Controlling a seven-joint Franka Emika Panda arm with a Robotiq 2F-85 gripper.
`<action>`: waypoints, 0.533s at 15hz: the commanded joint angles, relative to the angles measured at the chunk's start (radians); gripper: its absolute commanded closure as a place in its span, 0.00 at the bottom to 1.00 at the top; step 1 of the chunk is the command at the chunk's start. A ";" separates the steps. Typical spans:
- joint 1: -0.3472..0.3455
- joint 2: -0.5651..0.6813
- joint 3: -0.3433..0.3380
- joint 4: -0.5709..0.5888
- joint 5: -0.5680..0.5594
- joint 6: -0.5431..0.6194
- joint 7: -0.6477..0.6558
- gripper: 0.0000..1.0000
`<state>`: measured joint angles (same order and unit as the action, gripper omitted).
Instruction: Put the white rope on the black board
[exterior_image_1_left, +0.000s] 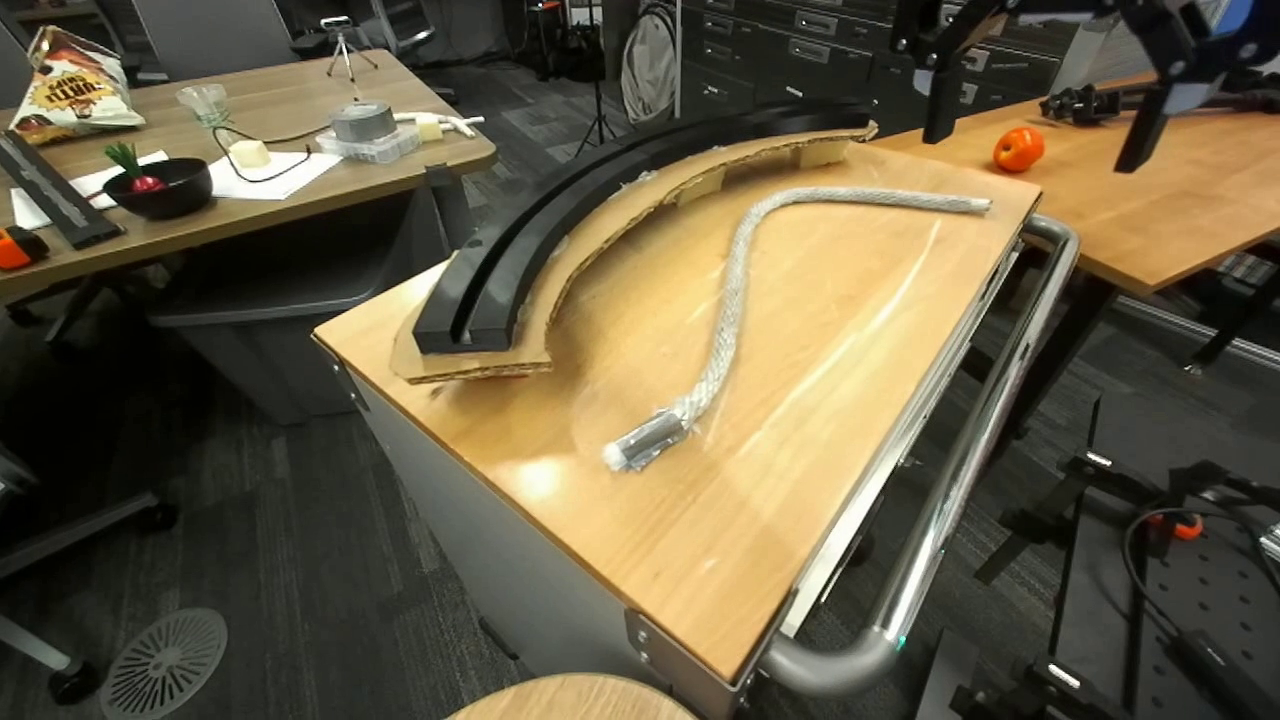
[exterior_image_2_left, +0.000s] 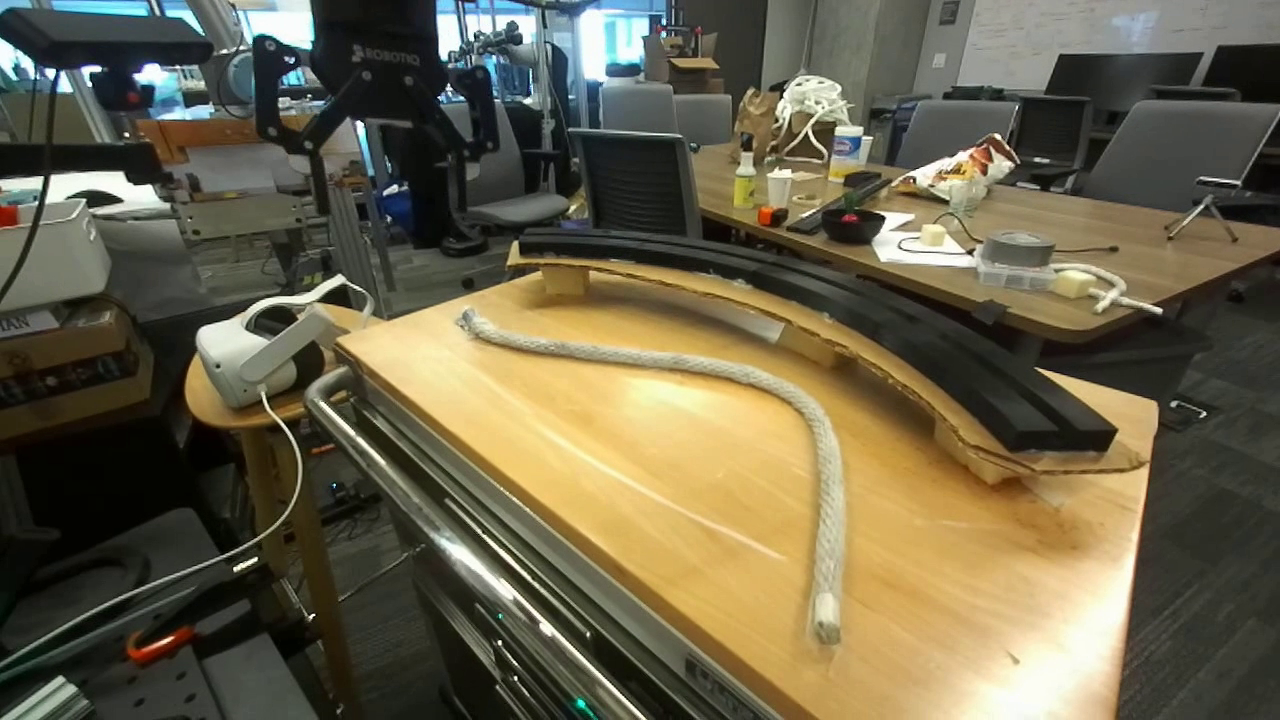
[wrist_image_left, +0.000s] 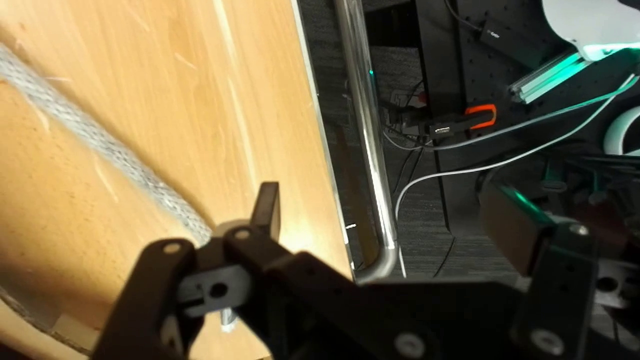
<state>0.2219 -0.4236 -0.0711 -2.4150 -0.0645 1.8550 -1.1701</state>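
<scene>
The white rope (exterior_image_1_left: 733, 290) lies in a loose bend on the wooden tabletop (exterior_image_1_left: 640, 330), apart from the black board. One of its ends is wrapped in silver tape. The black board (exterior_image_1_left: 555, 222) is a grooved arc on a cardboard base, raised on small blocks along the table's far side; it also shows in an exterior view, black board (exterior_image_2_left: 880, 320). My gripper (exterior_image_2_left: 387, 195) hangs high above the table, open and holding nothing. In the wrist view my gripper (wrist_image_left: 390, 210) spans the table edge, with the rope (wrist_image_left: 115, 150) left of it, partly hidden behind the linkage.
A chrome rail (exterior_image_1_left: 960, 500) runs along the table's edge. Beyond it stand another wooden table with an orange-red tomato (exterior_image_1_left: 1019, 149) and a stool bearing a white headset (exterior_image_2_left: 265, 355). A cluttered table (exterior_image_2_left: 1090, 215) stands behind the black board.
</scene>
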 joint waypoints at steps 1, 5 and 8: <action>-0.068 0.063 -0.006 -0.013 -0.013 0.154 0.026 0.00; -0.136 0.266 -0.040 0.044 0.015 0.330 0.028 0.00; -0.163 0.420 -0.022 0.128 0.035 0.419 0.033 0.00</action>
<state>0.0755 -0.1583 -0.1133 -2.4023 -0.0557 2.2202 -1.1532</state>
